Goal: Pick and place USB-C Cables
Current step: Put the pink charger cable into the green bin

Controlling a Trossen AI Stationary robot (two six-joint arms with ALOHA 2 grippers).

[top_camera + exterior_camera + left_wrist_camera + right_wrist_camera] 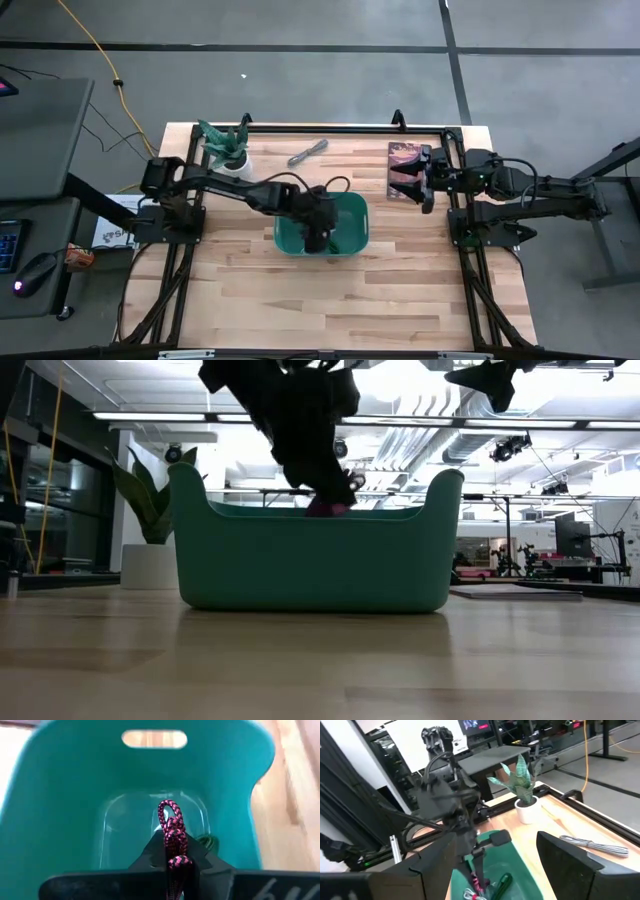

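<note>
— How is the left tool (176, 865) set, and what is held in it?

— Its fingers are pressed together on the magenta-red cable (172, 832), whose braided loop is seen standing up past the fingertips. The tool is lowered inside the teal bin (352, 212), near the bin's middle.

— And the right tool (424, 179)?

— It is spread wide and nothing is held in it. It is kept above the right part of the table (400, 290), well apart from the bin, beside a dark book (403, 158) that is laid flat there.

— Can any writing or label be read?

— A white sheet with dark print (112, 232) is seen at the table's left edge under the left arm's base, but the letters cannot be made out. Nothing is printed on the bin that can be read.

— What is found in the bin?

— Besides the held cable, the dark green cable (501, 883) is seen lying on the bin's floor, and the white cable (468, 894) is seen just beside it. A handle slot is cut in the bin's end wall.

— Where is the remaining cable?

— The grey cable (308, 152) is left on the table behind the bin, near the far edge, between the book and a potted plant (228, 146) in a white pot.
</note>
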